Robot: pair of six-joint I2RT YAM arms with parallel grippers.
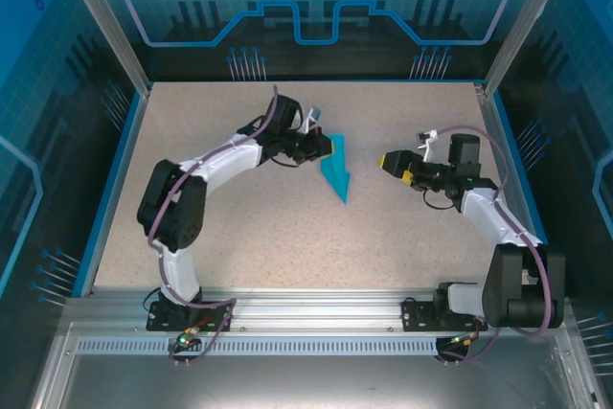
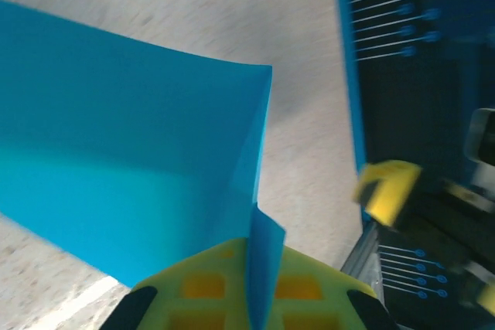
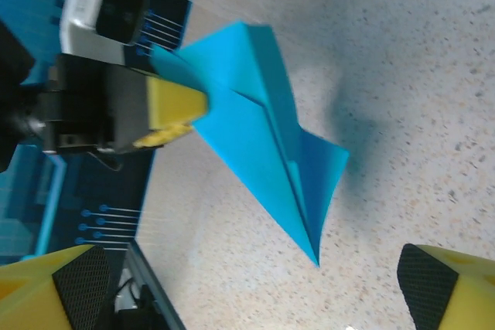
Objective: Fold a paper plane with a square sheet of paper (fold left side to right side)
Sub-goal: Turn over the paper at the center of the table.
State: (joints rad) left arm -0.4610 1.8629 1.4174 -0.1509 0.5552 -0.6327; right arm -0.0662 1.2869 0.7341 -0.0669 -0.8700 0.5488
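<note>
My left jaws pinch the paper plane (image 1: 336,177) by its tail; my right jaws gape. It looks light and flimsy (easily crushed), so I'd grip the layered crease.

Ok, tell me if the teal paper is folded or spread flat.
Folded: the paper plane is a pointed dart with layered creases, pinched between the left fingers.

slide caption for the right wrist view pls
Teal paper plane gripped at its wide end by the left pincer above the speckled table, right pincer open and clear of it.
</note>
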